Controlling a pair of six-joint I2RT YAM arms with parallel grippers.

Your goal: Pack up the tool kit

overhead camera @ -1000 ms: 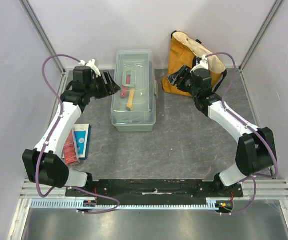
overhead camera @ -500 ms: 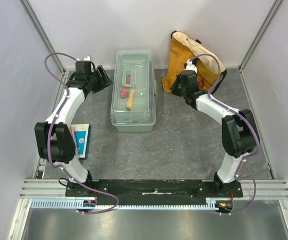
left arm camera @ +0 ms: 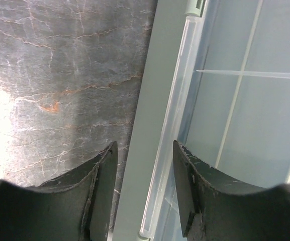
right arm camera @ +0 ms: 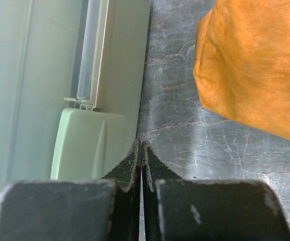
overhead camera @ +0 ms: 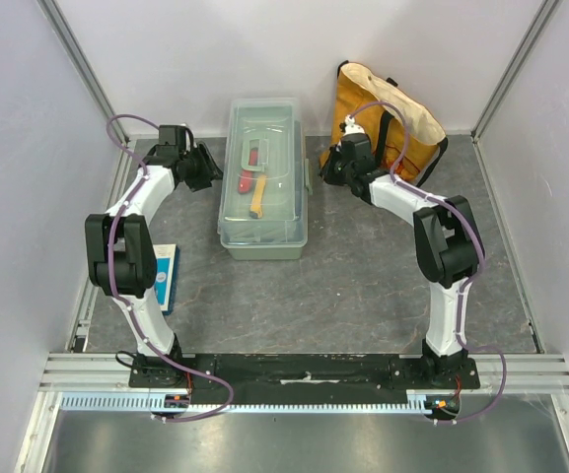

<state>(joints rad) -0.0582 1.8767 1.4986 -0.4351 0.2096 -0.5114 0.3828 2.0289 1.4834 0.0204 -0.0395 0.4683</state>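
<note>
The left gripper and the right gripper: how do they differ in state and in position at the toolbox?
The left gripper has its jaws apart; the right gripper has its jaws pressed together with nothing between them. The left gripper's jaws frame the left rim of the toolbox; the right gripper sits beside its right wall, next to the green latch. Only the right gripper has the mustard bag nearby. Both are at the toolbox's long sides.

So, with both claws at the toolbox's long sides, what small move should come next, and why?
Probably nudge the right claw sideways against the pale green latch to press it home. That claw is shut, its tips just beside the latch, while the open left claw straddles the opposite rim of the toolbox and could brace it.
</note>
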